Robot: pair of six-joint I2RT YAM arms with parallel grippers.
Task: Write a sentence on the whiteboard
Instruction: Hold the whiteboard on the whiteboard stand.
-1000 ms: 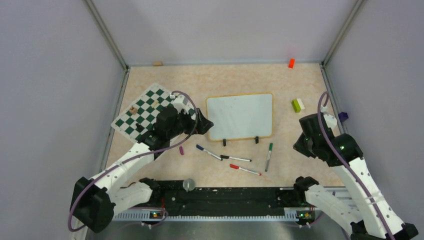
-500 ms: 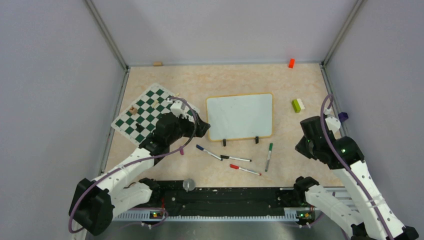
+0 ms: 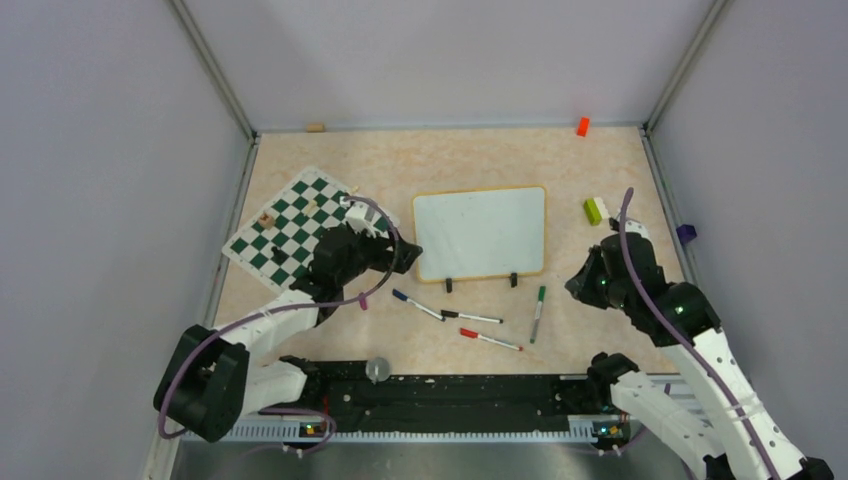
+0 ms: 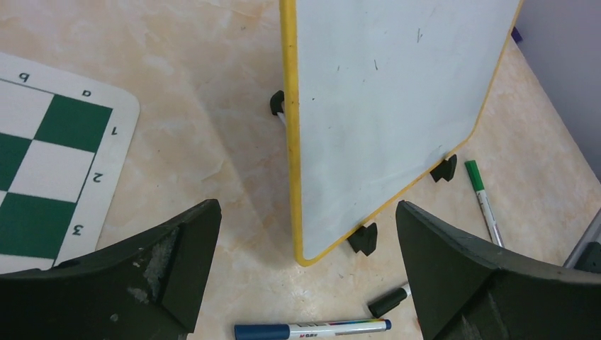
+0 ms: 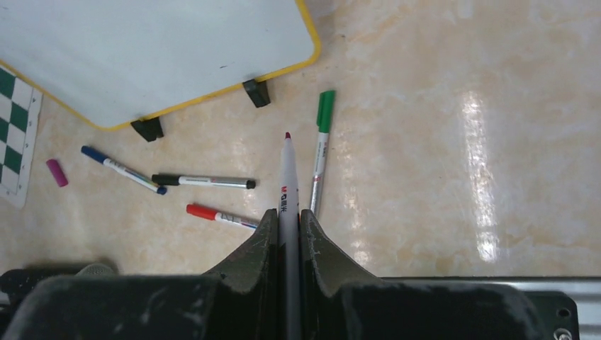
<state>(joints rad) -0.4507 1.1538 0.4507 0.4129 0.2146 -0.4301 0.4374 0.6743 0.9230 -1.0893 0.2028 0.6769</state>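
The whiteboard [image 3: 480, 232] lies on the table with a yellow frame and two black clips on its near edge. Its surface is blank; no sentence shows on it. It also shows in the left wrist view [image 4: 397, 106] and the right wrist view [image 5: 156, 49]. My left gripper [image 3: 405, 255] is open and empty, its jaws spread either side of the board's near-left corner [image 4: 306, 212]. My right gripper [image 3: 582, 282] is shut on an uncapped white marker [image 5: 287, 177] with a dark purple-red tip. It is held above the table, right of the board.
The green-and-white chessboard mat [image 3: 290, 225] lies left of the board. Blue [image 3: 415, 303], black [image 3: 472, 317], red [image 3: 490, 340] and green [image 3: 537, 312] markers lie in front of the board. A purple cap [image 3: 363, 300] is near my left arm. A green-white block [image 3: 596, 210] sits at the right.
My right gripper has moved left with the marker, towards the board's near-right corner. My left gripper has drawn back slightly and stays open at the board's left edge.
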